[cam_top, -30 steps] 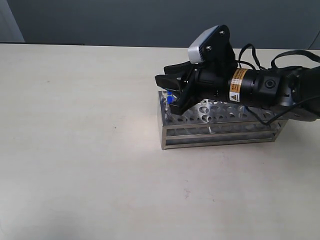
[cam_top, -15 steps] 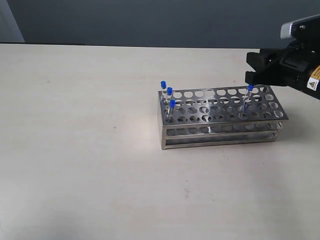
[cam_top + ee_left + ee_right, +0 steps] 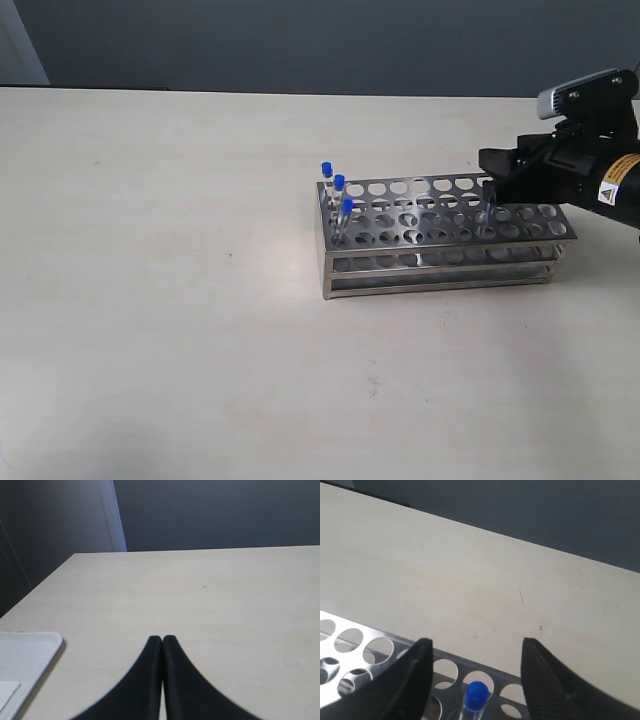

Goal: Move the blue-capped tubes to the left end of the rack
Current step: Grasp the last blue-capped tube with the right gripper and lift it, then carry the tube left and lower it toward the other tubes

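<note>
The steel rack (image 3: 440, 262) stands right of the table's middle. Three blue-capped tubes (image 3: 339, 184) stand in holes at its left end. A fourth tube (image 3: 477, 694) stands near the right end; in the exterior view only its clear body (image 3: 487, 214) shows below the gripper. My right gripper (image 3: 486, 175) is open above that end, and in the right wrist view this gripper (image 3: 476, 642) has the blue cap between its fingers, touching neither, over the rack (image 3: 452, 697). My left gripper (image 3: 162, 639) is shut on nothing, far from the rack and outside the exterior view.
A white tray (image 3: 25, 660) lies on the table near the left gripper. The dark wall runs along the table's far edge. Bare table surrounds the rack on the left and front.
The right gripper left the rack's left end, where a third tube now stands, swung to the right end, and has come down around the last tube's cap.
</note>
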Available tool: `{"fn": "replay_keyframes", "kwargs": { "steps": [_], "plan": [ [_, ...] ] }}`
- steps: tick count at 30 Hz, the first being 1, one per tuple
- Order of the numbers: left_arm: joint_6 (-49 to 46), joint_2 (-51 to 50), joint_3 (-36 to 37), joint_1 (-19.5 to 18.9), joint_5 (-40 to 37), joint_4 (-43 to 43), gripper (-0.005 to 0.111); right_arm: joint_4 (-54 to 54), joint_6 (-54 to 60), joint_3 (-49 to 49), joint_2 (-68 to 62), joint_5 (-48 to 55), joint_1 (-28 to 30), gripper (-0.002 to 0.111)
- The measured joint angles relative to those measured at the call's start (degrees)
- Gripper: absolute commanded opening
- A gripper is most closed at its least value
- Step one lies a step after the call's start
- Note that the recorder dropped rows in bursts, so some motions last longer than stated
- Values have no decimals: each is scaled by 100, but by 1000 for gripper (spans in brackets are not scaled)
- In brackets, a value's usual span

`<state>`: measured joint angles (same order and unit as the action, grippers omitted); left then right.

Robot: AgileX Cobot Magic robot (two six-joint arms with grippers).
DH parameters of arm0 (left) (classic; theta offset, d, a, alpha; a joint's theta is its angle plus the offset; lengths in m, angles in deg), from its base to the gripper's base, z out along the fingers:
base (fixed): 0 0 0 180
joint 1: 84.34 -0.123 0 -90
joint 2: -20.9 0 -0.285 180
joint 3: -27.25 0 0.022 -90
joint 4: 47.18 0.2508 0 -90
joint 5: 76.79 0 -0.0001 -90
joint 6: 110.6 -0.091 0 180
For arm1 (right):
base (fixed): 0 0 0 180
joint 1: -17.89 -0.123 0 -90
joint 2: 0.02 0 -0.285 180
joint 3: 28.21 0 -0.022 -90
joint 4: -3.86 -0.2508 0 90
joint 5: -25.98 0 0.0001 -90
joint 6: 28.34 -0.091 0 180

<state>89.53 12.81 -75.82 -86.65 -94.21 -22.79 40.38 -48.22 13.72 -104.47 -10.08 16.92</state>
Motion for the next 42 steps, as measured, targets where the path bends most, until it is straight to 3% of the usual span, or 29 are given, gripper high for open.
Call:
{"fn": "replay_keyframes", "kwargs": {
  "steps": [13,15,16,18,25,33,42],
  "plan": [
    [0,0,0,0,0,0,0,-6,79,-39,-771,-574,0,50],
    [0,0,0,0,0,0,0,-56,104,-110,-920,-588,0,37],
    [0,0,0,0,0,0,0,-69,104,-123,-948,-601,0,19],
    [0,0,0,0,0,0,0,-82,104,-134,-973,-636,0,0],
    [0,0,0,0,0,0,0,-94,118,-134,-897,-788,0,0],
    [0,0,0,0,0,0,0,-78,72,-134,3,215,9,0],
    [0,0,0,0,0,0,0,380,-495,-134,946,280,9,0]
  ]
}}
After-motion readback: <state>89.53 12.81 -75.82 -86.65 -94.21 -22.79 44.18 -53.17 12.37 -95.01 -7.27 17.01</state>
